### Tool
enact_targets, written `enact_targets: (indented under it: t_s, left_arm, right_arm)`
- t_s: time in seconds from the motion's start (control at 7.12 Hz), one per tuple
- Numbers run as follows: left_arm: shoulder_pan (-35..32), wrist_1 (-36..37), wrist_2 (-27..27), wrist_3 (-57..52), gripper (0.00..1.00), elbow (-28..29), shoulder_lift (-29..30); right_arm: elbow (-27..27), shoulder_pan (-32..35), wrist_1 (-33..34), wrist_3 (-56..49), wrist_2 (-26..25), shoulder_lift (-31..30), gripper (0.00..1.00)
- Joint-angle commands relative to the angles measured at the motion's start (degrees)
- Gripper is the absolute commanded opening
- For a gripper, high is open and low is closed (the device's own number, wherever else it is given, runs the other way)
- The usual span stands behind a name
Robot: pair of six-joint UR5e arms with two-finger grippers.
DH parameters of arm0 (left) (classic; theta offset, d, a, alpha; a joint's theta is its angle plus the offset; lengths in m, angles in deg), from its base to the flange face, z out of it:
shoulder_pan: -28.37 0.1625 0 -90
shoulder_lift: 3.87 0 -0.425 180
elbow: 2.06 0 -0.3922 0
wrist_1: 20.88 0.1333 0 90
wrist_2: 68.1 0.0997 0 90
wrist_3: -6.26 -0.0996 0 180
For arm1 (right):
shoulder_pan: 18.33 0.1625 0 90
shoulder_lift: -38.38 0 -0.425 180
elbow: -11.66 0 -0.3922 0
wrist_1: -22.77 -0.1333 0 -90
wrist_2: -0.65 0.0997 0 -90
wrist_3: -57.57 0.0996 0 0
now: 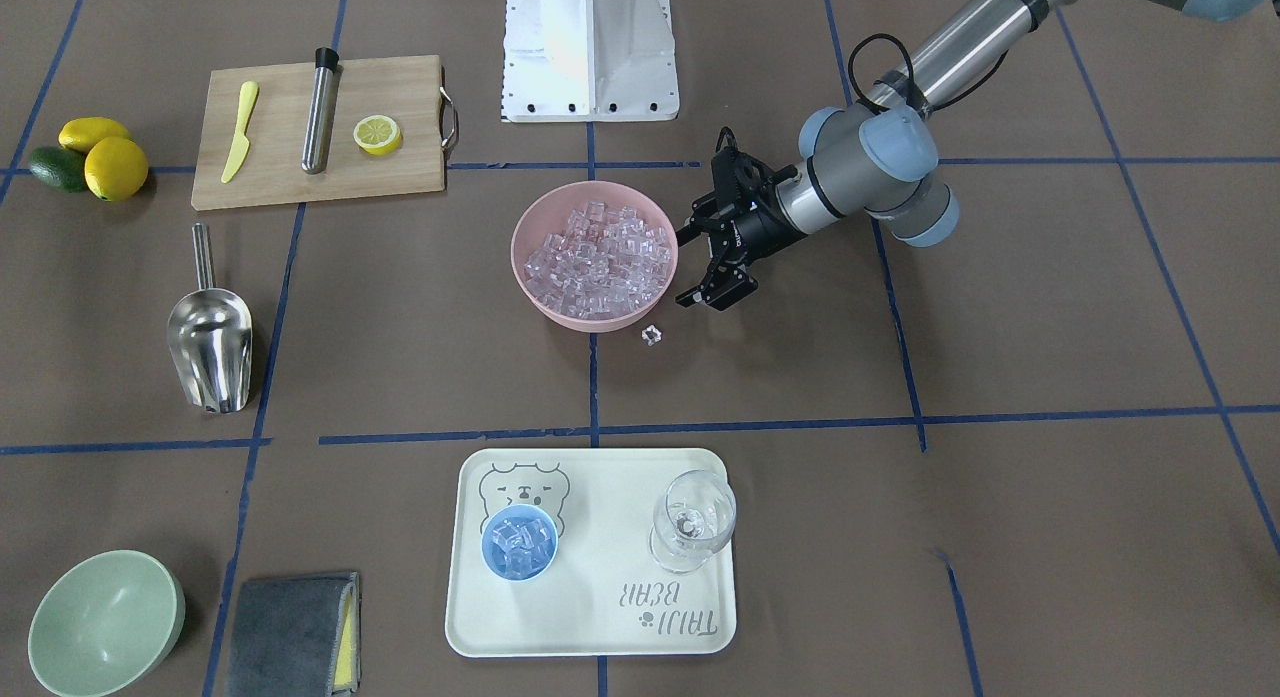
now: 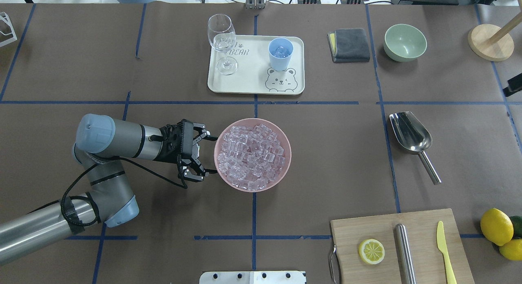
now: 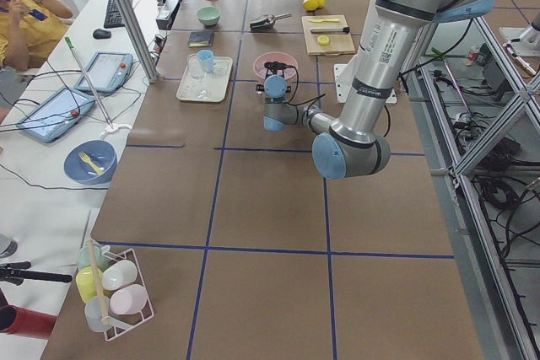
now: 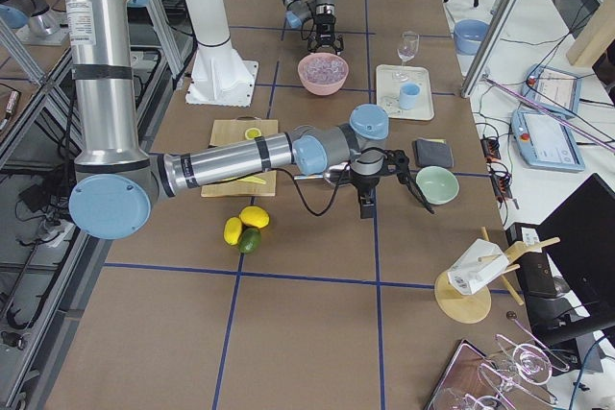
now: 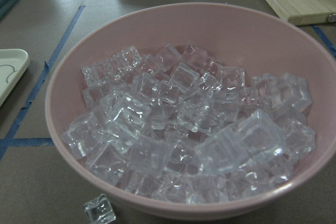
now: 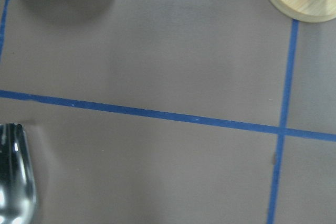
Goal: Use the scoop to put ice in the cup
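Observation:
The ice (image 1: 600,257) fills a pink bowl (image 1: 530,277) at the table's middle, and also shows in the left wrist view (image 5: 184,129). One loose cube (image 1: 652,334) lies on the table beside the bowl. The light-blue cup (image 1: 520,542) stands on a cream tray (image 1: 590,617) with several cubes inside. The steel scoop (image 1: 210,337) lies empty on the table, apart from both arms. My left gripper (image 1: 715,262) is open and empty, level with the bowl's rim, just outside it. My right gripper (image 4: 392,194) hovers near the scoop; it is open.
A wine glass (image 1: 693,522) stands on the tray next to the cup. A cutting board (image 1: 280,167) holds a knife, a steel tube and a lemon half. Lemons (image 1: 115,167), a green bowl (image 1: 105,622) and a grey cloth (image 1: 295,632) lie along the table's sides.

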Motion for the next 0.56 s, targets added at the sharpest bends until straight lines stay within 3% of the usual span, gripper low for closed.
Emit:
enact_targets:
  t_s: [0.0, 0.14, 0.42]
  left_arm:
    - [-2.2, 0.9, -0.4, 3.3, 1.0, -1.3, 0.0]
    - [-4.1, 3.8, -0.5, 5.3, 1.0, -2.6, -0.1]
    - [-10.9, 15.3, -0.3, 5.5, 1.0, -11.5, -4.5]
  right_arm:
    - [-0.7, 7.0, 5.0, -14.3, -0.1, -5.1, 1.0]
    - [-0.7, 6.9, 4.6, -14.0, -0.1, -6.7, 1.0]
    - [-0.8, 6.9, 4.4, -14.0, 1.7, -7.9, 1.0]
